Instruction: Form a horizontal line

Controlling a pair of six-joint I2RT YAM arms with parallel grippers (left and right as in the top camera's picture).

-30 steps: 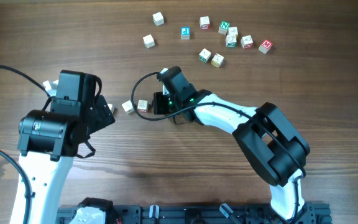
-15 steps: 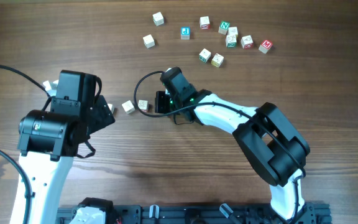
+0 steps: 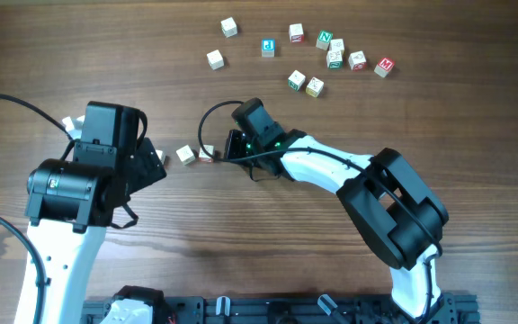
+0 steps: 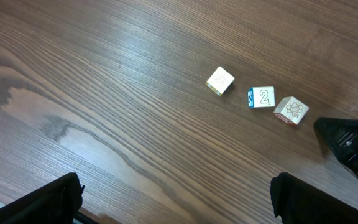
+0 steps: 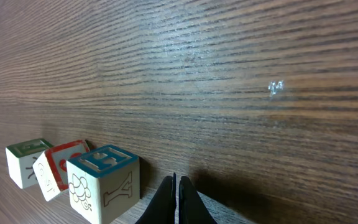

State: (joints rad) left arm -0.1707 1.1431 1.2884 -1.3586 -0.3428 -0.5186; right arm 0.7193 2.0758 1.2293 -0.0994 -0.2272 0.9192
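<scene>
Three cream letter cubes lie in a rough row (image 4: 263, 97) in the left wrist view. The left one (image 4: 220, 81) sits a small gap apart and is turned; the "2" cube and the right cube (image 4: 291, 110) nearly touch. In the overhead view the row (image 3: 196, 154) lies between the arms. My right gripper (image 3: 225, 151) is shut and empty, just right of the row. In the right wrist view its closed tips (image 5: 176, 190) sit beside the nearest cube (image 5: 104, 183). My left gripper (image 3: 157, 160) is open and empty, left of the row; its fingers (image 4: 42, 199) frame bare wood.
Several loose letter cubes with coloured letters are scattered at the back of the table, from one (image 3: 229, 27) to another (image 3: 383, 66), with two nearer (image 3: 305, 83). A black cable (image 3: 207, 121) loops above the right gripper.
My right gripper has turned slightly but hardly moved from its place. The left arm has not moved.
</scene>
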